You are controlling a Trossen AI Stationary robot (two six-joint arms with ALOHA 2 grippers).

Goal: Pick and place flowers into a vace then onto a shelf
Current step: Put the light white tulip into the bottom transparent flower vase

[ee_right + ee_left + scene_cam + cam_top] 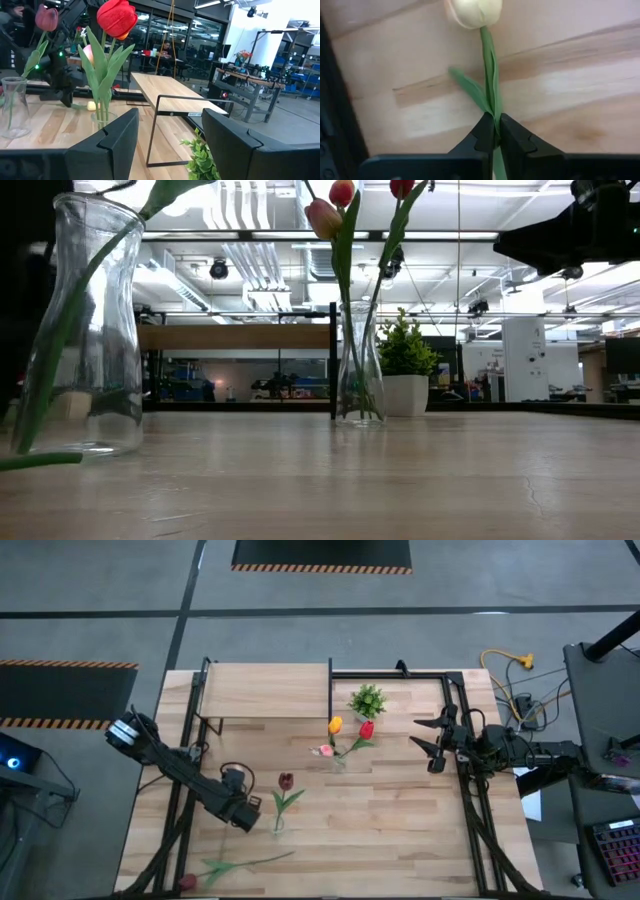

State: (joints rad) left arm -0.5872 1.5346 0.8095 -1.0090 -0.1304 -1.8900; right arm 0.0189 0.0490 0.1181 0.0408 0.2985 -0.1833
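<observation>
Pinching a cream tulip [474,10] by its green stem, the left gripper [496,131] is hovering near the table's [400,830] front-left corner, the stem's long axis running straight out from closed fingers, head pointing away. The right gripper [433,743] is waiting wide open by the right edge, holding nothing.

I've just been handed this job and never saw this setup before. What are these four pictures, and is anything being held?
Two dark robot arms work at a wooden table. One picture looks straight down, one looks level across the tabletop, and one comes from each wrist. The left hand is shut on a cream tulip, gripping its stem. The right hand is open, holding nothing, at the table's right edge. On the table stand two glass vases with tulips, a small potted plant, one loose tulip and a raised shelf.
</observation>
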